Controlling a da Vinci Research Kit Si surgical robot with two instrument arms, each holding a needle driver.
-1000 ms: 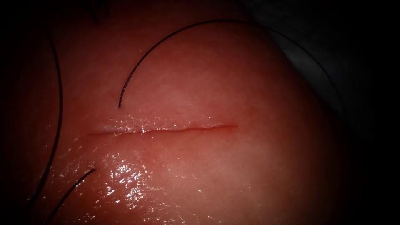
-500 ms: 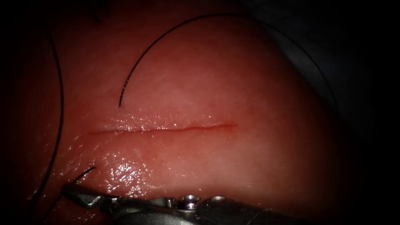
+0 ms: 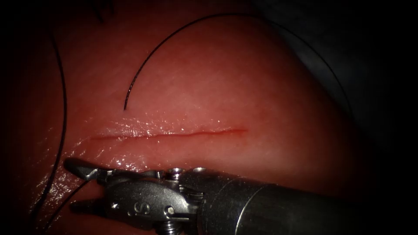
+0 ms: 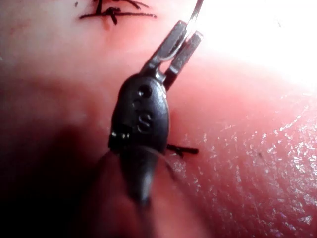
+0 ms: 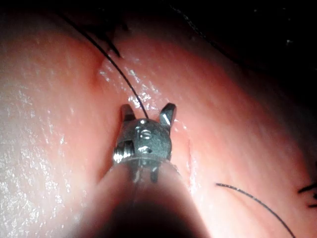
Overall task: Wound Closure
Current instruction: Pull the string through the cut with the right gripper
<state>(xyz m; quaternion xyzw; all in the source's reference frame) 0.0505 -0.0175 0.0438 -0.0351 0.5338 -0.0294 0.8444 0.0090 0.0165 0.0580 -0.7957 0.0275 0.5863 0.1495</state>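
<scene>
Endoscope, far left: dark thread (image 3: pixel 63 109) runs down the tissue (image 3: pixel 261 109). Lower left: right tool (image 3: pixel 78 185) has its jaws apart, with a thread strand lying between them, not clamped. The cut (image 3: pixel 170 135) is horizontal at mid-frame, just above that tool. Left wrist view: left tool (image 4: pixel 189 29) is clamped on the needle (image 4: pixel 198 7). The needle runs off frame, so the grip point along its curve and whether it's in tissue are unreadable.

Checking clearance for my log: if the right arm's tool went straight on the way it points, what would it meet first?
Probably the thin dark thread strand, lying on the glistening red tissue between the silver right tool's open, empty fingers; depth is unclear.
</scene>
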